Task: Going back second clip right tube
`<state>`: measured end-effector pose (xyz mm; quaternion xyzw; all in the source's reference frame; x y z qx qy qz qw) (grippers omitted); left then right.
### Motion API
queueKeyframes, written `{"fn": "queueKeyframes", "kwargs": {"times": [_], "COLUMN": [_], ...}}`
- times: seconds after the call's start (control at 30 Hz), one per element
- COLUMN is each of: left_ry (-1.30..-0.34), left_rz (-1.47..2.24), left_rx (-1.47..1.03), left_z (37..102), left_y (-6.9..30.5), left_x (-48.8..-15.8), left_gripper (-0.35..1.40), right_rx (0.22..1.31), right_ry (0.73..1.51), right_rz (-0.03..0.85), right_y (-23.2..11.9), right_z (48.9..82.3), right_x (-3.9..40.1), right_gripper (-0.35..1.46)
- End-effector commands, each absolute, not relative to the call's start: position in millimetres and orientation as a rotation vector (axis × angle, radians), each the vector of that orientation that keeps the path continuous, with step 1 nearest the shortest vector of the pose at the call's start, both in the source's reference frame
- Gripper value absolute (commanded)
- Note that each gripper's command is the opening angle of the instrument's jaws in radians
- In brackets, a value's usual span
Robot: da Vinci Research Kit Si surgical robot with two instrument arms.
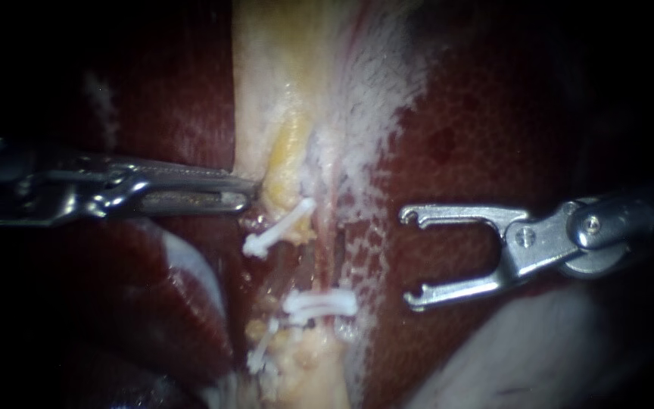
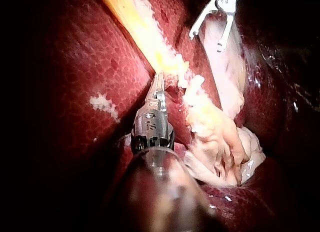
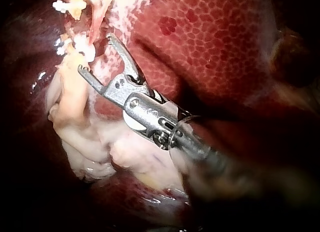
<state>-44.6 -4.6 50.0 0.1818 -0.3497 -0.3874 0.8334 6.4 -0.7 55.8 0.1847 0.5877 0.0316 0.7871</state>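
At the left margin of the pale tissue [image 1: 266,76], your left instrument [image 1: 247,193] has its jaws pinched together on that tissue's edge. Just beside them a white clip [image 1: 278,227] lies aslant. Lower down, more clips [image 1: 319,303] cross the reddish tube [image 1: 332,227]. Over open liver [image 1: 478,113], your right instrument [image 1: 412,257] has its jaws spread wide and empty, apart from the tube.

My left instrument [image 1: 247,193] is lying left of the tube [image 1: 328,227], just beside the upper clip [image 1: 278,231]. The lower clip [image 1: 319,303] is sitting across the tube, and my right instrument [image 1: 412,259] is hanging right of it, over the liver [image 1: 478,136].
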Motion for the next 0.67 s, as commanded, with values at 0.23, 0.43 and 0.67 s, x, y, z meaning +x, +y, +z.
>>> {"fn": "queueKeyframes", "kwargs": {"times": [0.23,0.43,0.67], "left_ry": [-0.741,-0.741,-0.741], "left_rz": [-0.819,-0.819,-0.819], "left_rx": [0.385,0.385,0.385], "left_z": [49.8,49.9,49.9], "left_y": [-4.5,-4.5,-4.4], "left_x": [-44.7,-44.7,-44.6], "left_gripper": [-0.18,-0.18,-0.18], "right_rx": [0.398,0.398,0.398], "right_ry": [1.267,1.267,1.267], "right_rz": [0.068,0.068,0.068], "right_y": [-0.7,-0.7,-0.7], "right_z": [55.8,55.8,55.8], "right_x": [6.4,6.4,6.4], "right_gripper": [0.60,0.60,0.60]}}
